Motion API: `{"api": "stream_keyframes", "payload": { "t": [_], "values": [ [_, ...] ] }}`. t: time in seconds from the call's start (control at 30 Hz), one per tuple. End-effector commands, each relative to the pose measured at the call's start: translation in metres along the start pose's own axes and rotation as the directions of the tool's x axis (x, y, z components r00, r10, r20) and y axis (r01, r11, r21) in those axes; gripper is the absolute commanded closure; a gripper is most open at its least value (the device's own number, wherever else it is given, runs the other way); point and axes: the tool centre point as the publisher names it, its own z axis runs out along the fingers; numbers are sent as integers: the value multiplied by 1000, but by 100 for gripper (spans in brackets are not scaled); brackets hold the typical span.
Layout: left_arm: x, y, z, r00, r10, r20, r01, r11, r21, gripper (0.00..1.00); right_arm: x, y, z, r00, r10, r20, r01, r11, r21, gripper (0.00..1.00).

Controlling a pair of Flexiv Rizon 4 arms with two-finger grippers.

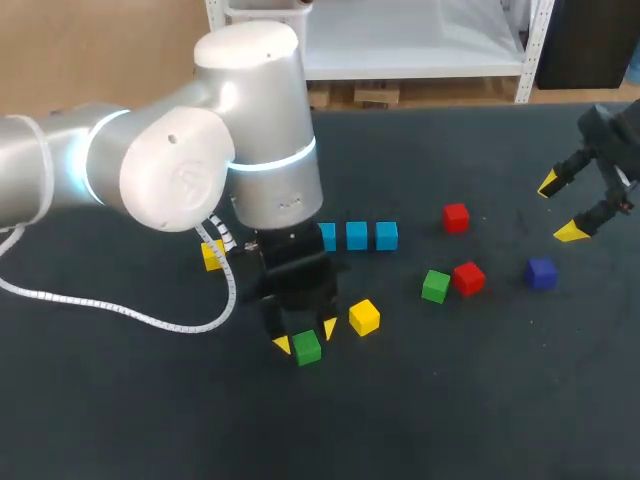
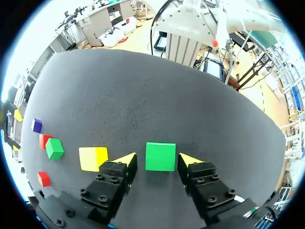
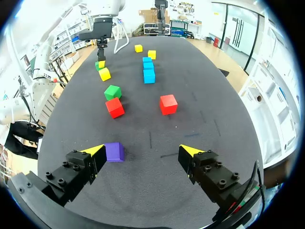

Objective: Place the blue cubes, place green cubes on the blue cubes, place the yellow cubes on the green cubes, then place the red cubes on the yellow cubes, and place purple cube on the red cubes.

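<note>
A green cube lies on the black table between the yellow tips of my left gripper. The jaws stand close on either side of it with narrow gaps showing, so the gripper is open. Beside it sits a yellow cube. Three blue cubes form a row mid-table. My right gripper hangs open and empty at the far right, with the purple cube near one of its fingers.
A second green cube touches a red cube; another red cube lies further back. A yellow cube is half hidden by my left arm, and a further yellow cube shows in the right wrist view.
</note>
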Motion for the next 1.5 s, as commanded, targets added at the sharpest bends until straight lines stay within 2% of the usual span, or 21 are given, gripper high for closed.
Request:
{"api": "stream_keyframes", "payload": {
  "t": [0.03, 0.1, 0.13, 0.23, 0.3, 0.33, 0.37, 0.4, 0.53, 0.67, 0.77, 1.0, 1.1, 1.3, 1.5],
  "values": [
    [3, 1, 2, 1000, 3, 2, -3, 1000, 6, 50, 0, 0, 0, 1000, -1, 1, 1, 1000, 0, 0],
    [3, 1, 2, 1000, 3, 1, -3, 1000, 7, 53, 0, 0, 0, 1000, -1, 1, 1, 1000, 0, 0],
    [4, 0, 2, 1000, 2, 0, -2, 1000, 7, 60, 0, 0, 0, 1000, -1, 1, 1, 1000, 0, 0],
    [3, -1, 1, 1000, 0, -2, 0, 1000, 7, 62, 0, 0, 0, 1000, -1, 1, 1, 1000, 0, 0],
    [3, -1, 1, 1000, -2, -3, 2, 1000, 4, 73, 0, 0, 0, 1000, -1, 1, 1, 1000, 0, 0],
    [2, -2, 1, 1000, -3, -3, 3, 1000, 2, 81, 0, 0, 0, 1000, -1, 1, 1, 1000, 0, 0],
    [2, -2, 0, 1000, -5, -4, 5, 1000, -1, 93, 0, 0, 0, 1000, -1, 1, 1, 1000, 0, 0],
    [1, -3, -1, 1000, -8, -4, 8, 1000, -6, 100, 0, 0, 0, 1000, -1, 1, 1, 1000, 0, 0],
    [-4, -4, -8, 1000, -28, 2, 28, 999, -39, 100, 0, 0, 0, 1000, -1, 1, 1, 1000, 0, 0],
    [-9, -1, -27, 996, -91, 24, 93, 990, -101, 100, 0, 0, 0, 1000, -1, 1, 1, 1000, 0, 0],
    [-9, 7, -42, 988, -152, 22, 154, 981, -120, 100, 0, 0, 0, 1000, -1, 1, 1, 1000, 0, 0],
    [12, 35, -73, 969, -247, -8, 242, 955, -172, 100, 0, 0, 0, 1000, -1, 1, 1, 1000, 0, 0],
    [24, 49, -82, 958, -286, -31, 278, 948, -152, 100, 0, 0, 0, 1000, -1, 1, 1, 1000, 0, 0],
    [42, 66, -91, 916, -400, -21, 391, 905, -169, 100, 0, 0, 0, 1000, -1, 1, 1, 1000, 0, 0],
    [54, 83, -90, 863, -504, 43, 503, 847, -172, 100, 0, 0, 0, 1000, -1, 1, 1, 1000, 0, 0]
  ]
}}
